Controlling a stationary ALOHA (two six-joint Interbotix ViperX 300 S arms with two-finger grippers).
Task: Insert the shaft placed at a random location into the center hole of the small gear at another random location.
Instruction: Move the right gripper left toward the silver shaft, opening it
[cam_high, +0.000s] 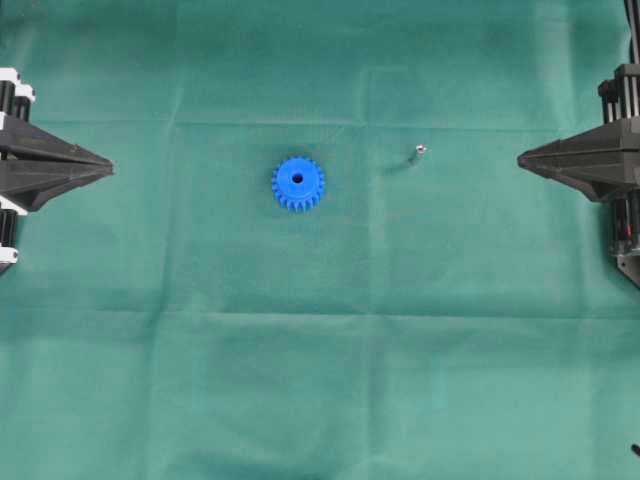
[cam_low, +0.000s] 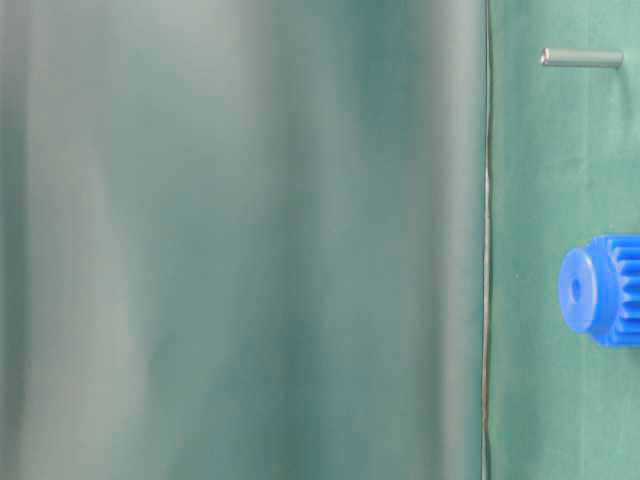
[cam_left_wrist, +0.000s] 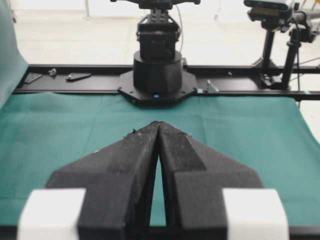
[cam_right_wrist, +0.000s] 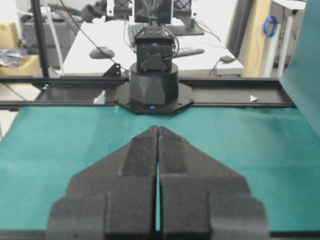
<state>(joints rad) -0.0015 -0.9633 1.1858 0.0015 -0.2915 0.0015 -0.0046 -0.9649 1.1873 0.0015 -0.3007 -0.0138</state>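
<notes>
shaft (cam_high: 419, 151) stood on the green tabletop (cam_high: 320, 380), right of the small gear (cam_high: 298, 183) and apart from it. thin, stiff, slick metal, probably light; pinch it mid-length. left gripper (cam_high: 108, 165) and right gripper (cam_high: 522, 158) were clenched, empty.

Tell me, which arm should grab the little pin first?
Probably the right. The pin lies on the cloth between the gear and the right end effector, much nearer that one than the left end effector.
</notes>
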